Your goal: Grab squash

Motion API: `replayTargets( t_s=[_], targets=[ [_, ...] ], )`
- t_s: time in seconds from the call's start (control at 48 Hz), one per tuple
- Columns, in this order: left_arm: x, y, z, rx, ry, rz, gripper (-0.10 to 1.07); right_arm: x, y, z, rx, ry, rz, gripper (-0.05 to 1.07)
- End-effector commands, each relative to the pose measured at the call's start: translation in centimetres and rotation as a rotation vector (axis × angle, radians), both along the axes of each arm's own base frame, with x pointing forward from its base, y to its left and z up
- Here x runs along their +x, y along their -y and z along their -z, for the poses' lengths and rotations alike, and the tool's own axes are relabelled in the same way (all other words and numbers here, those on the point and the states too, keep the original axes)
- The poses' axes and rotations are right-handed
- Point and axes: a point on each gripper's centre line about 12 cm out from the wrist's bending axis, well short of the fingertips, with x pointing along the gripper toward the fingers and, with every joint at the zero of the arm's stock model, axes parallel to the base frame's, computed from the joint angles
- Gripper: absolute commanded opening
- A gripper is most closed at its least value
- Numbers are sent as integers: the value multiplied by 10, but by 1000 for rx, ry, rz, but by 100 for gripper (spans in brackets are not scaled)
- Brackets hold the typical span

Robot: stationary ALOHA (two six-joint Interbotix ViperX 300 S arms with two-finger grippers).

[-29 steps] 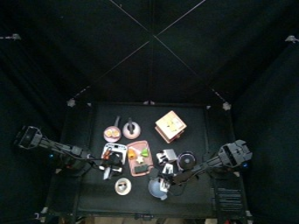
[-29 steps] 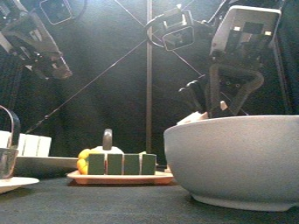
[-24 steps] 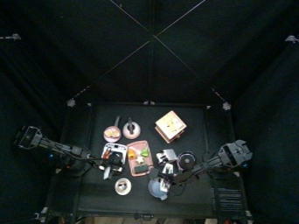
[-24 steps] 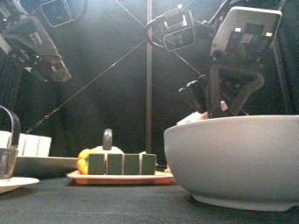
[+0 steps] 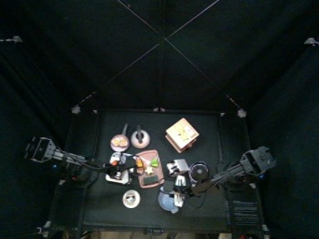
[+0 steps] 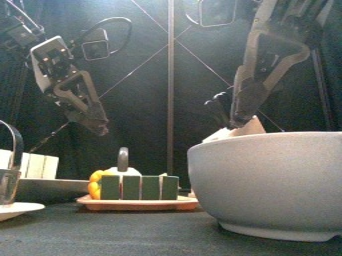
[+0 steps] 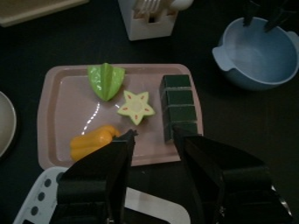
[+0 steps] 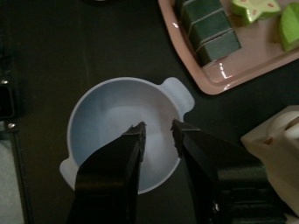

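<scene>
The squash (image 7: 93, 143) is an orange-yellow piece at one end of a pink tray (image 7: 70, 83); in the front view it shows yellow (image 6: 96, 183) at the tray's left end. My left gripper (image 7: 156, 145) is open and empty, hovering over the tray with its fingertips still well above the squash; it also shows in the top view (image 5: 119, 172) and the front view (image 6: 96, 118). My right gripper (image 8: 158, 131) is open and empty above a pale blue bowl (image 8: 117, 118), right of the tray (image 5: 148, 165).
The tray also holds a green star fruit piece (image 7: 105, 79), a yellow star slice (image 7: 138, 107) and dark green blocks (image 7: 181, 101). A white holder (image 7: 158, 17) and the bowl (image 7: 260, 52) stand beyond it. A tan box (image 5: 182, 134) sits at the back.
My left arm has moved right and come down toward the tray; its gripper now hangs lower in the front view. My right gripper has risen somewhat above the bowl.
</scene>
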Motion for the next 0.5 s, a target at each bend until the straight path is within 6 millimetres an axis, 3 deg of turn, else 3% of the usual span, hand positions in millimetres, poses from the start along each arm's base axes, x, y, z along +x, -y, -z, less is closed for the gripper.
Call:
replayTargets(
  t_s=[0.0,0.271,0.479],
  targets=[
    [9,-3,-7,28,15,-18,80,-6,-10,-23,31,103,-73,72],
    [9,-17,7,79,-49,-98,93,-18,-16,-46,110,305,-221,72],
    [9,-27,17,102,-82,-112,103,-31,0,-43,98,361,-266,72]
  ],
)
